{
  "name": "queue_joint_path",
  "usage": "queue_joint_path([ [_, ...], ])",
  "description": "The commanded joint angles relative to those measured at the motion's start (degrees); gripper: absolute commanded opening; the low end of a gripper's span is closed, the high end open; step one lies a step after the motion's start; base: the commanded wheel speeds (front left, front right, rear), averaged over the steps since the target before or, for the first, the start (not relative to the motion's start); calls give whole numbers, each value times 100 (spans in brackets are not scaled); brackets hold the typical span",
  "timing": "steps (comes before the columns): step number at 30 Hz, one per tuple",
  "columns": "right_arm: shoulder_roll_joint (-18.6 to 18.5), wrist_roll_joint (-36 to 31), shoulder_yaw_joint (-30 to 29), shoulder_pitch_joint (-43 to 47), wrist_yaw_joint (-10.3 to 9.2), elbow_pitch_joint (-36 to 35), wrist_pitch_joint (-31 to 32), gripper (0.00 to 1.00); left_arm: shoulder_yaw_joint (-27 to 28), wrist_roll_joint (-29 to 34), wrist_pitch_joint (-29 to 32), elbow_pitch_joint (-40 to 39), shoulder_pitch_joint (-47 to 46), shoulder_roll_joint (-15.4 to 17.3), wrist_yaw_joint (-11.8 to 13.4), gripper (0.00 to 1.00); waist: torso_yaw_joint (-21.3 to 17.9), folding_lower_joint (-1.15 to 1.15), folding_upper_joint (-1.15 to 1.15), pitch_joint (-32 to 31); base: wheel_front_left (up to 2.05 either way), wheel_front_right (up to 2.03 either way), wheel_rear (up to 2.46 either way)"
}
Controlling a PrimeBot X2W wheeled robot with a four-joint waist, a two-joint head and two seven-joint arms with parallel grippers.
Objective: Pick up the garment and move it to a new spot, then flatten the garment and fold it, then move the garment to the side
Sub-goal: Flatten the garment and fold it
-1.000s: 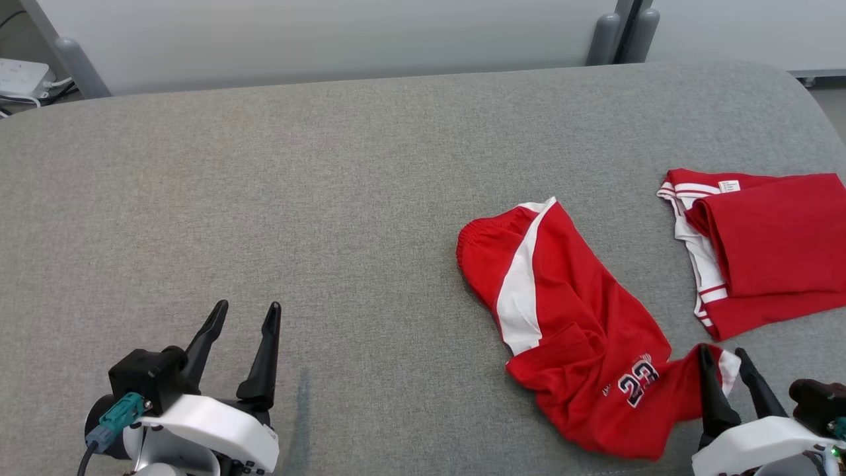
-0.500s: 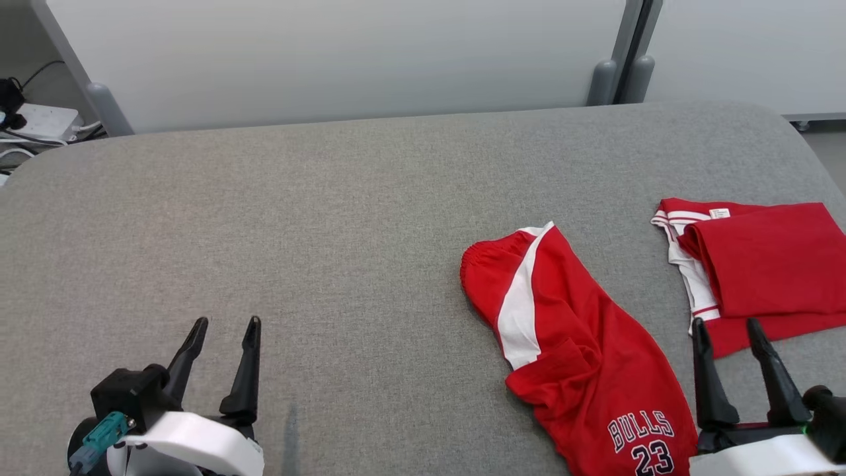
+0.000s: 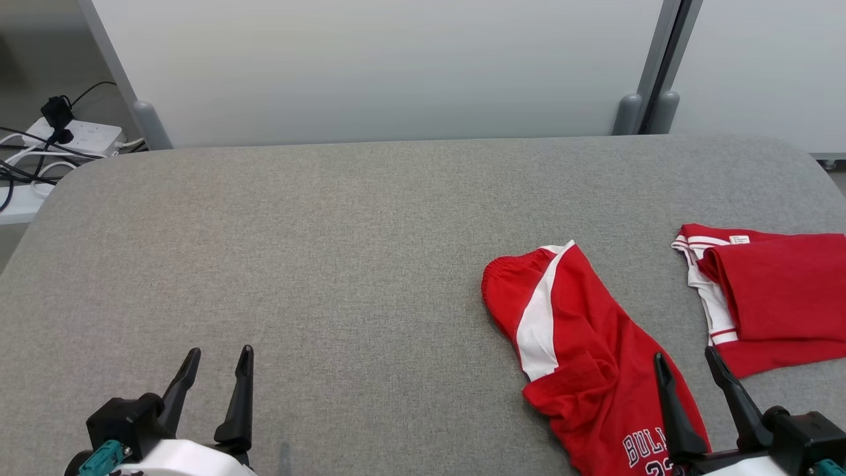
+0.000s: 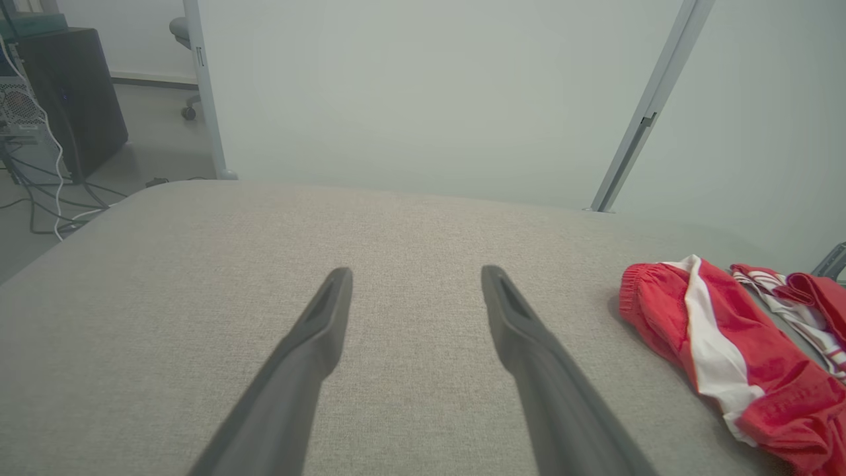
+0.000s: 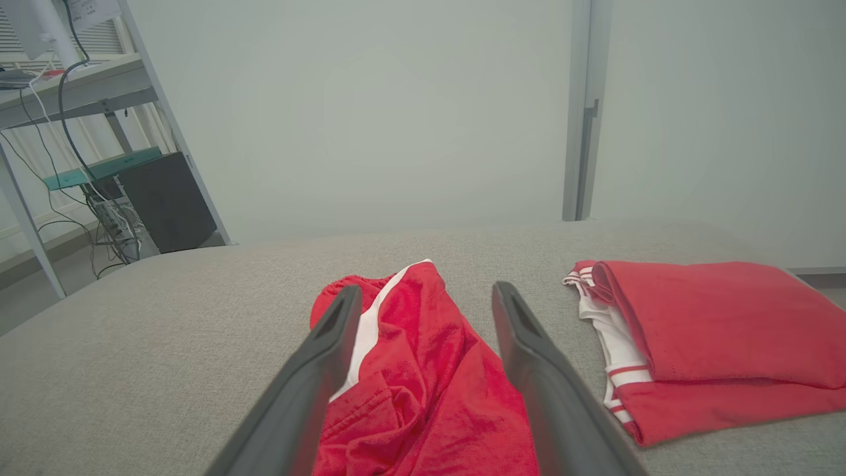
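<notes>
Note release at right gripper point(image 3: 684, 355): fingers apart, no longer with the shorts' hem between them as a second ago. Find shorts lying free on the table point(image 3: 363, 264), right of centre, crumpled, near the folded shirt point(image 3: 780, 297) but apart from it. Note left gripper point(image 3: 220, 350) fingers likewise apart, holding nothing. Treat relocation as likely done; proceed to flattening.

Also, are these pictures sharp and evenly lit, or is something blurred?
Head view: sharp, soft even light; the red shorts cast hardly any shadow. Left wrist view: the left end effector is soft close to the lens. Right wrist view: same softness on the right end effector; no glare.
</notes>
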Motion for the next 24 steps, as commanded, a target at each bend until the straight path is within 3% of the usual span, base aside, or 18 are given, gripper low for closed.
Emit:
queue_joint_path([
  [1,-73,-4,125,-83,-15,-189,-2,100,251,-53,-56,-158,-206,148,47,100,-1,0,0,4,0,0,0],
  [11,-70,26,168,-152,-15,-232,29,100,-139,119,191,-212,-774,64,-249,100,-130,0,0,150,0,0,0],
  [16,-69,32,229,-288,-15,-282,24,100,-718,195,558,224,-1772,-419,-833,100,-411,0,0,422,0,0,0],
  [19,-68,79,325,-421,-15,-288,-30,100,-1024,141,775,884,-2545,-935,-1239,100,-787,0,0,706,0,0,0],
  [24,-67,164,429,-585,-15,-213,-146,100,-1226,0,1033,2060,-3323,-1381,-1727,100,-1273,0,0,1069,0,0,0],
])
